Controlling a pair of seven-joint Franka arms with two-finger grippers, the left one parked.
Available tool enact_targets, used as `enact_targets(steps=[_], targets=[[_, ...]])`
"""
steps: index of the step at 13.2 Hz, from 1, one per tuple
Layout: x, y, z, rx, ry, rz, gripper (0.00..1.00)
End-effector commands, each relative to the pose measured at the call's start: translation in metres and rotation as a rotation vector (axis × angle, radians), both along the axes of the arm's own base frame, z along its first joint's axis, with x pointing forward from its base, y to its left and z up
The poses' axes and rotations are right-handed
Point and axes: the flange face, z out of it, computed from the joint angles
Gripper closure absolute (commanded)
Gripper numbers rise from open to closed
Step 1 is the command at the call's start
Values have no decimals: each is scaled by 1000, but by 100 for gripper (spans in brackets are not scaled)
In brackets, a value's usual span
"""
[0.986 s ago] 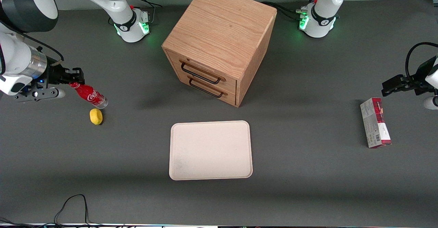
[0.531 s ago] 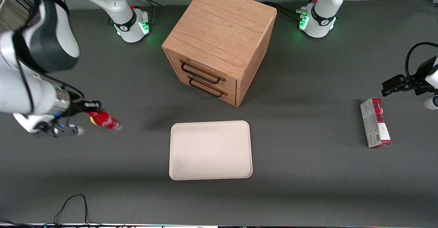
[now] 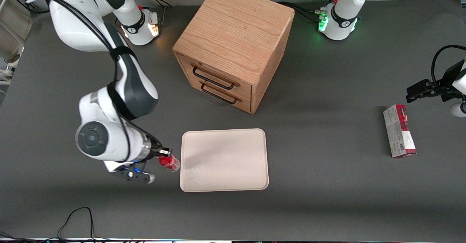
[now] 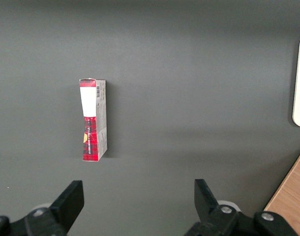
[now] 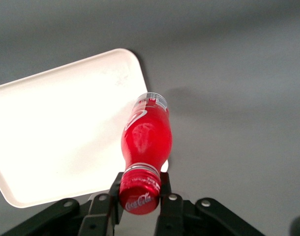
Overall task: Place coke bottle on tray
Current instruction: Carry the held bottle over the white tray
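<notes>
My right gripper (image 3: 162, 155) is shut on the red cap end of the coke bottle (image 3: 169, 162) and holds it above the table, just beside the edge of the cream tray (image 3: 224, 160) that faces the working arm's end. In the right wrist view the bottle (image 5: 145, 137) hangs from the gripper (image 5: 139, 192) by its neck, its clear base over the tray's edge (image 5: 51, 142). The fingers (image 5: 165, 189) clamp either side of the cap.
A wooden drawer cabinet (image 3: 233, 46) stands farther from the front camera than the tray. A red-and-white carton (image 3: 399, 135) lies toward the parked arm's end; it also shows in the left wrist view (image 4: 93, 119).
My right gripper has carried the bottle from the working arm's end, near a yellow lemon, nearer to the front camera and sideways up to the tray's edge. The lemon is now hidden by the arm.
</notes>
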Motion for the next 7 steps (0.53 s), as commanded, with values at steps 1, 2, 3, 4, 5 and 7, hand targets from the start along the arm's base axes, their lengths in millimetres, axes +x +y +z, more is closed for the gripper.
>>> enact_targets(steps=[1, 2, 3, 4, 5, 7], targets=[[8, -2, 7, 5, -23, -37, 100], [9, 8, -4, 6, -31, -41, 100], [10, 12, -12, 2, -32, -74, 100], [11, 13, -16, 4, -34, -94, 100], [13, 16, -24, 10, -45, -98, 100], [15, 22, -34, 19, -58, -94, 100]])
